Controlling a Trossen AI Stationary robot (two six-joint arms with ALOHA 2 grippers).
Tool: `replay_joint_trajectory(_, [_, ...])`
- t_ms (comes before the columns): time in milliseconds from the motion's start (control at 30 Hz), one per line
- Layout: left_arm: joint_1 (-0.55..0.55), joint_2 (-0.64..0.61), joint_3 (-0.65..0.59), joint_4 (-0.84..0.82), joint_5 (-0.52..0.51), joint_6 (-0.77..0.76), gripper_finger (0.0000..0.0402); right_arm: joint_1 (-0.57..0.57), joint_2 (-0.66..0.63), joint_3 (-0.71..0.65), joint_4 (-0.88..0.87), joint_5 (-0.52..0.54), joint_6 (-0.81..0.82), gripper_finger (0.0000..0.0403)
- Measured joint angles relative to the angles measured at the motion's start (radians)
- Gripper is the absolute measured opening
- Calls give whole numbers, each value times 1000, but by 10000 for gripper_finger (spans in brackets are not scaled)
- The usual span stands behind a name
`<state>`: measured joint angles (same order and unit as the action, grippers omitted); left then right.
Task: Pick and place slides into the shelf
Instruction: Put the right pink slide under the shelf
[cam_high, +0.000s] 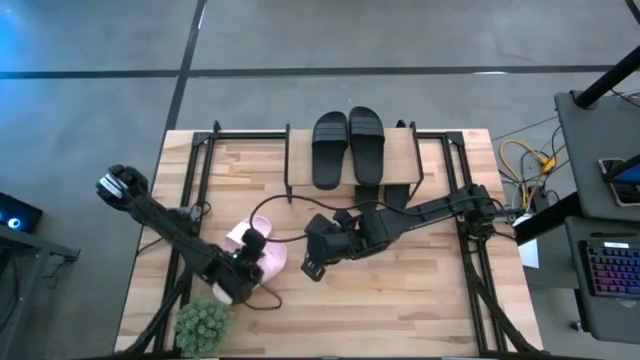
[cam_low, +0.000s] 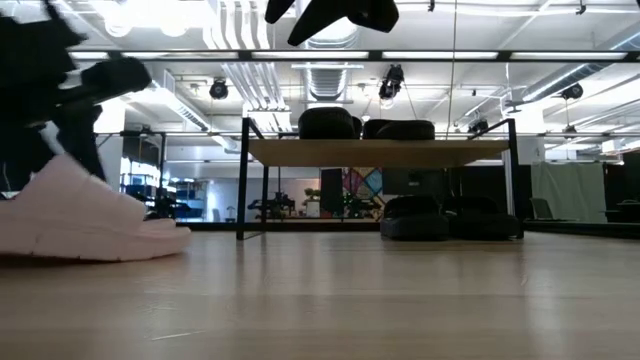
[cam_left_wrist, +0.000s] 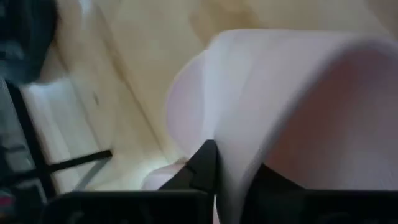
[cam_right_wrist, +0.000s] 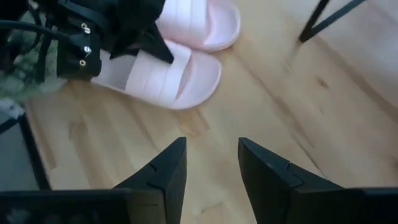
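1. You are at the grasp step for a pale pink foam slide (cam_right_wrist: 163, 79). Your left hand (cam_high: 246, 262) is down on it near the front-left of the light wooden surface (cam_high: 400, 300), fingers pressed together and pinching the slide's wide strap, as the left wrist view shows with the pink band (cam_left_wrist: 292, 106) clamped at the dark fingertips.
2. The second pale pink slide (cam_right_wrist: 202, 22) lies just beside the first, touching or nearly so; I can't tell which.
3. Your right hand (cam_right_wrist: 211, 163) hovers mid-surface with its fingers spread and nothing between them, pointed toward the pink pair.
4. Two plain black slides (cam_high: 348, 147) already sit side by side on the light wooden top board of the low black-legged shelf (cam_high: 400, 170) at the far edge. In the low view, more dark slides (cam_low: 450, 218) rest under the board.
5. My judgement: the pink pair is what remains. Next, lift the held slide clear of its neighbour, carry it across to the shelf and set it down flat beside the black ones or beneath the board.
6. Handling: the slides look like soft moulded foam, smooth and matte, with a thick sole and an arched strap. The strap may flex under the pinch, so the sole could hang tilted as you lift.
7. The small green bushy plant (cam_high: 203, 325) stands near the left arm; keep your swing away from it.
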<state>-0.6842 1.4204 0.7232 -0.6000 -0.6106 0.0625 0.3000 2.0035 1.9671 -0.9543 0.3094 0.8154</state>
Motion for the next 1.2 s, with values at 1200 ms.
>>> replay_joint_trajectory(1200, [613, 539, 619, 217, -154, 101, 4, 302, -130, 7, -499, 375, 635, 95])
